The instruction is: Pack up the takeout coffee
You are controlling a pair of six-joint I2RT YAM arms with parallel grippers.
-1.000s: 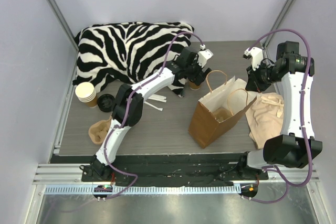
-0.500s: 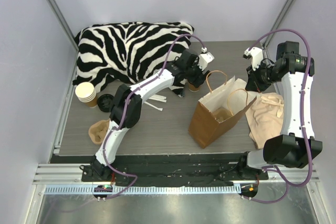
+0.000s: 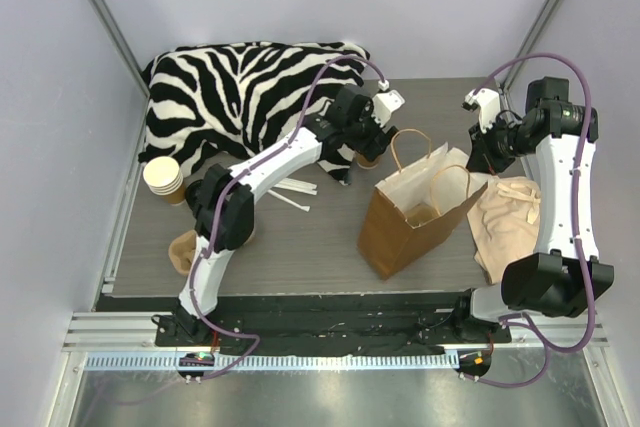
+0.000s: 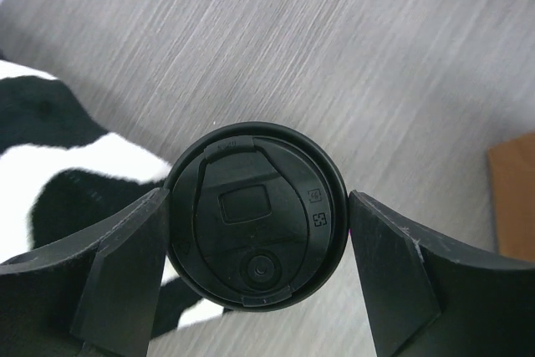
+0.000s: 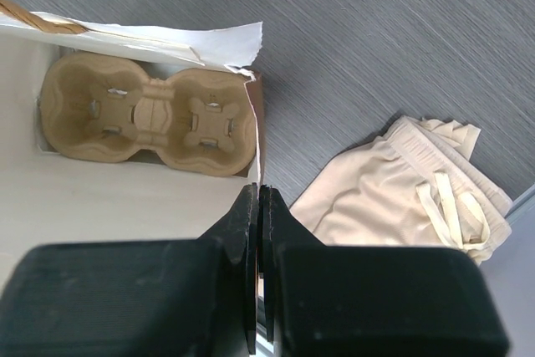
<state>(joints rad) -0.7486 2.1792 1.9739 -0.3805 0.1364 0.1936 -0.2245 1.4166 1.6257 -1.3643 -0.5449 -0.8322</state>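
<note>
the left gripper has its pads pressed to both sides of the takeout coffee, at the black lid. the cup is already off the table, by the zebra cloth, just behind the paper bag. keep lifting it straight and level, keeping the squeeze gentle so the lid stays seated. the right gripper is closed, seemingly pinching the bag's rim open over the cup carrier.

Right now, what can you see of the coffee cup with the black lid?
The takeout coffee shows mostly from above: a round black plastic lid with a raised rim, a rectangular tab and a round dimple. A bit of brown paper cup peeks out in the top view. It is held upright off the table beside the zebra cushion, with the left gripper clasping the lid's sides.
</note>
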